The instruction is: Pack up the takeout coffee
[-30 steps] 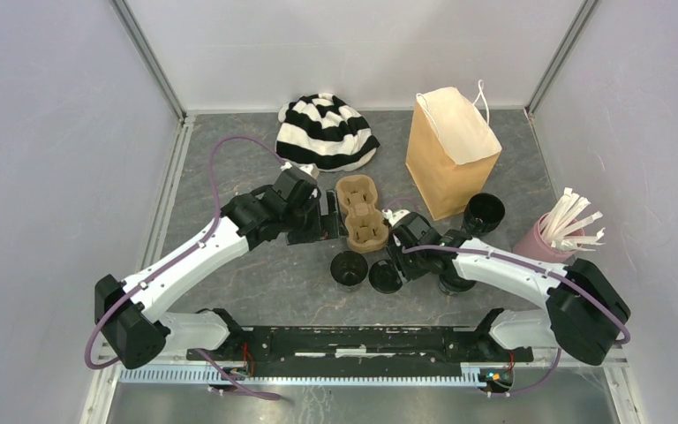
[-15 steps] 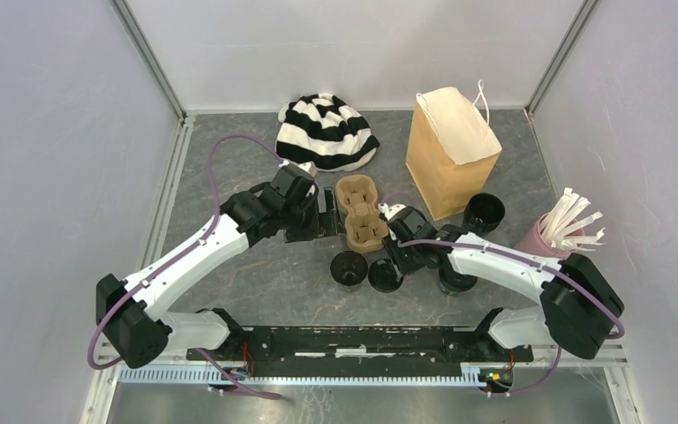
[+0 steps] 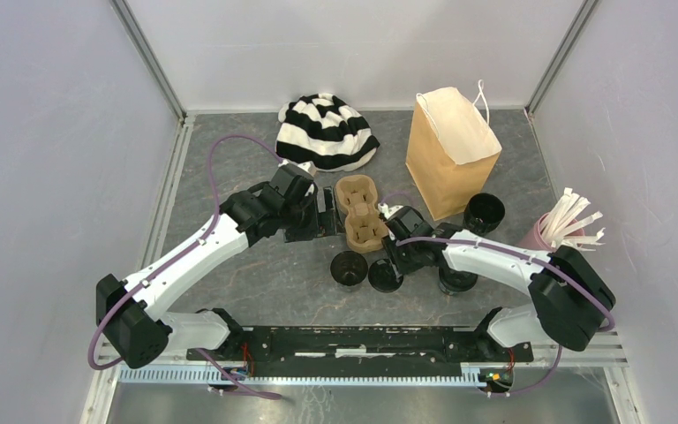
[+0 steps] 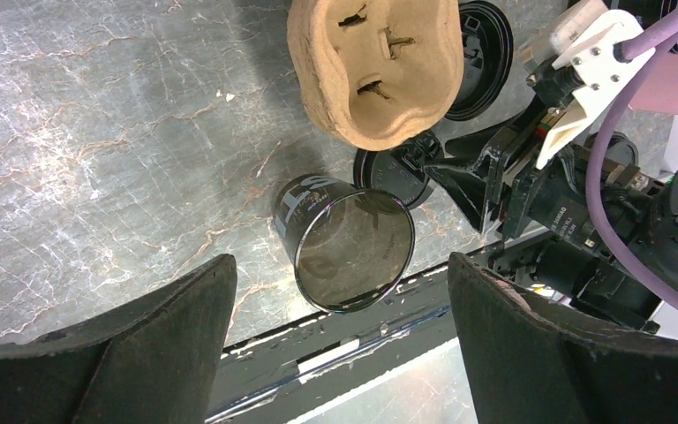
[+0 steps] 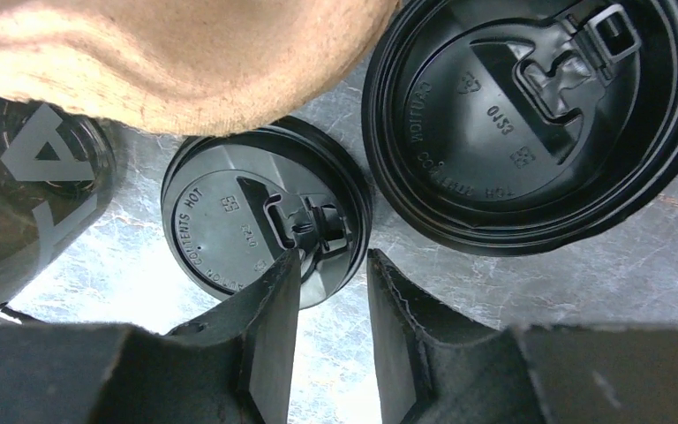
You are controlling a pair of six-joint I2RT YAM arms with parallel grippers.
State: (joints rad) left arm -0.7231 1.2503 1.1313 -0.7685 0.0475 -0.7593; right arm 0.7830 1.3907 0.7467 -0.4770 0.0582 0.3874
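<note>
One open black coffee cup (image 3: 349,268) stands near the carrier; it also shows in the left wrist view (image 4: 344,238). A second open black cup (image 3: 484,212) stands by the brown paper bag (image 3: 450,150). A black lid (image 3: 385,276) lies flat beside the first cup. My right gripper (image 3: 396,258) is low over it, jaws slightly apart, with the lid's (image 5: 247,221) rim between the fingertips (image 5: 333,261). Another lid (image 5: 530,115) lies beside the carrier. My left gripper (image 4: 340,265) is wide open and empty, next to the carrier's left side (image 3: 322,216).
The brown moulded carrier (image 3: 362,212) sits empty between the two grippers. A striped black-and-white hat (image 3: 327,131) lies at the back. A pink cup with white sticks (image 3: 547,234) stands at the right. The bag is upright and open.
My right gripper has edged a little left and down toward the lid by the cup. The left arm, cups and carrier have not visibly moved.
</note>
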